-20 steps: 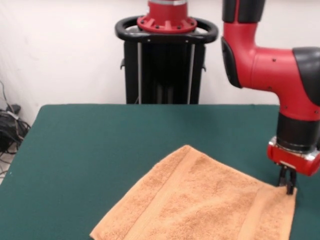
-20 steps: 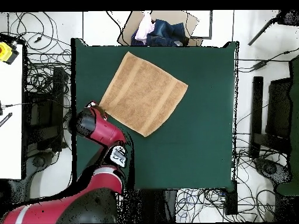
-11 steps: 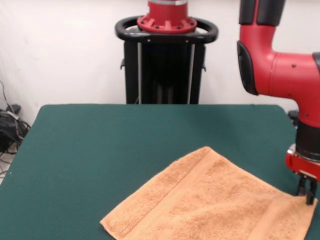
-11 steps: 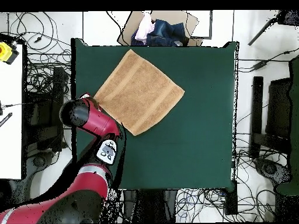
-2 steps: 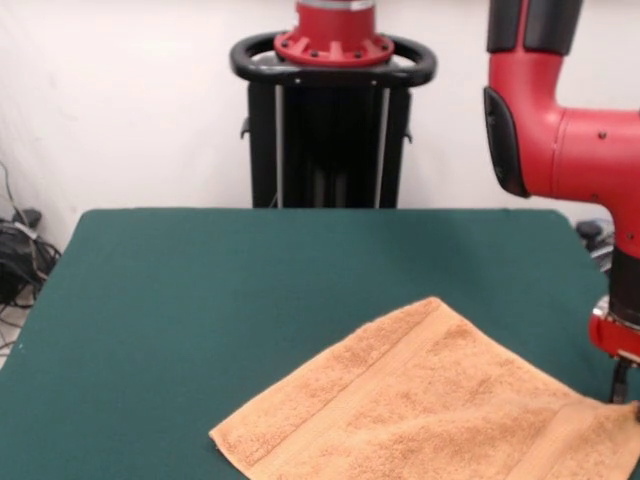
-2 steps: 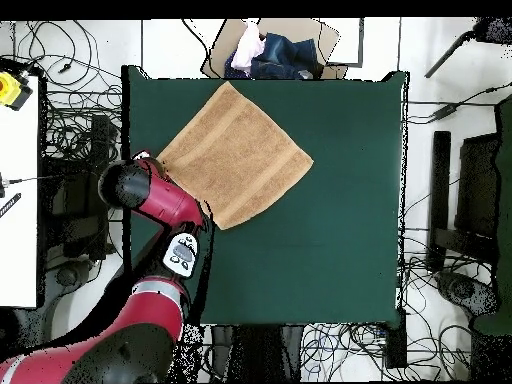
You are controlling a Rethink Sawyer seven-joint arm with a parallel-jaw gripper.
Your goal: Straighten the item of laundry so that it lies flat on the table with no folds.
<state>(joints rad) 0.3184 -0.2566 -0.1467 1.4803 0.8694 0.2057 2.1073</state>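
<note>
Lying spread out on the green table (image 5: 200,290), the orange towel (image 5: 430,400) looks almost flat now. No big folds show on it in either view. It sits turned like a diamond, not lined up with the table's edges. One corner of the towel is right at the table's side edge, and in the overhead view that corner is hidden under the red robot arm (image 6: 150,195). I think the job is nearly done. What is left is to let go of that corner and check that it lies flat too, because I cannot see it well.

The pincer (image 5: 622,385) is down at that same corner of the towel, at the very edge of the front view. Only a bit of it shows, so I cannot tell if it is squeezing the towel or has let go.

Most of the table around the towel is plain green felt. Past the far end of the table from the robot, near the towel, sits a cardboard box (image 6: 275,45) with blue and pink clothes in it. Lots of black cables (image 6: 70,60) lie on the floor beside the table. Behind the table in the front view stands a black and red stand (image 5: 333,110) against a white wall (image 5: 120,100).
</note>
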